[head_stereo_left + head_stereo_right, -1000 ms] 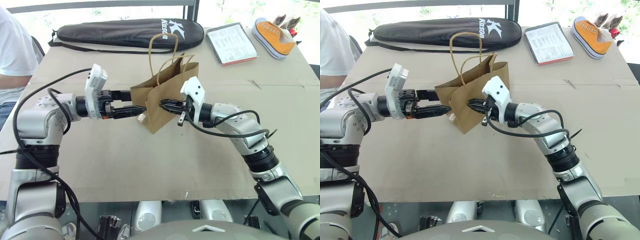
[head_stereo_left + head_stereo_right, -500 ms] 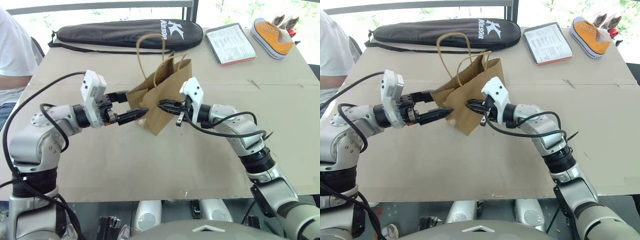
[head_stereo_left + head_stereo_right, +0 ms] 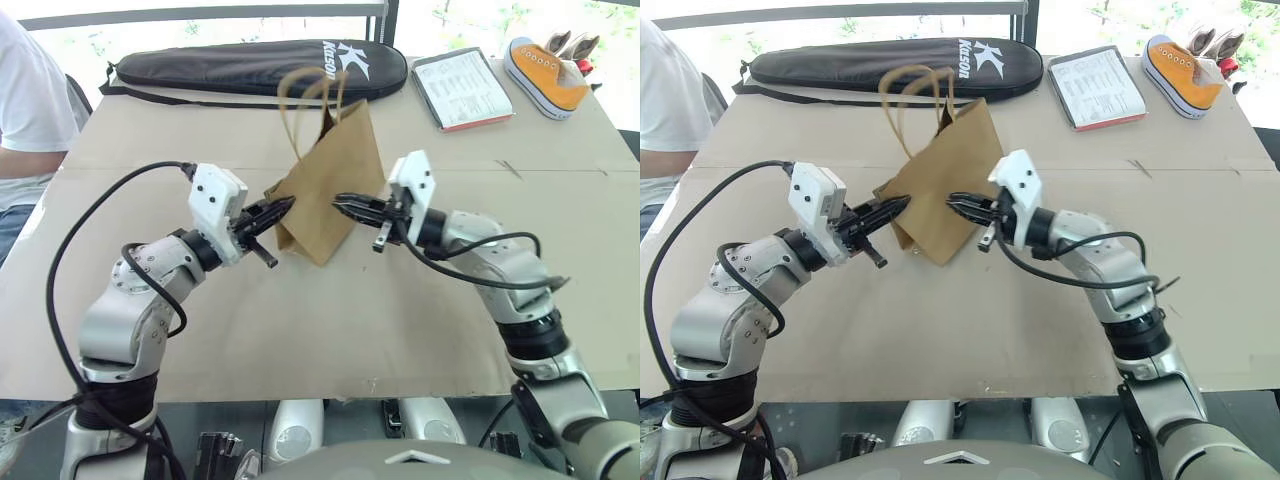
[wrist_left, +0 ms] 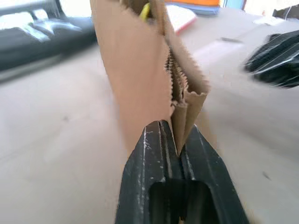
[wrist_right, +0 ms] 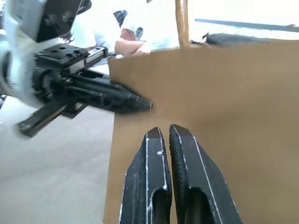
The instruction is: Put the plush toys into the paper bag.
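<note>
The paper bag [image 3: 330,185] is held upright above the middle of the counter [image 3: 330,330] between the two arms, its long axis running from a folded base near 6 o'clock up to the twisted loop handles [image 3: 305,95] at 12 o'clock. From the left gripper [image 3: 280,209] the bag lies at about 2 o'clock, just beyond the fingertips; in the left wrist view the black fingers [image 4: 149,154] are seen clenched on the bag's folded side edge, with the serrated paper rim rising between them. From the right gripper [image 3: 343,202] the bag lies at about 9 o'clock; its fingers are pressed together and the tips are set against the flat brown panel, though whether paper is pinched there cannot be told. Both grippers are about equally near, the left at a narrow side and the right at the broad panel, so the coming move is judged to turn on drawing the two sides apart to open the mouth. The bag is thin, creased kraft paper, stiff enough to stand yet likely to buckle or tear under a hard pull. A sliver of yellow [image 4: 145,10] is glimpsed inside the mouth in the left wrist view, possibly one of the plush toys; nothing more of them can be made out.
</note>
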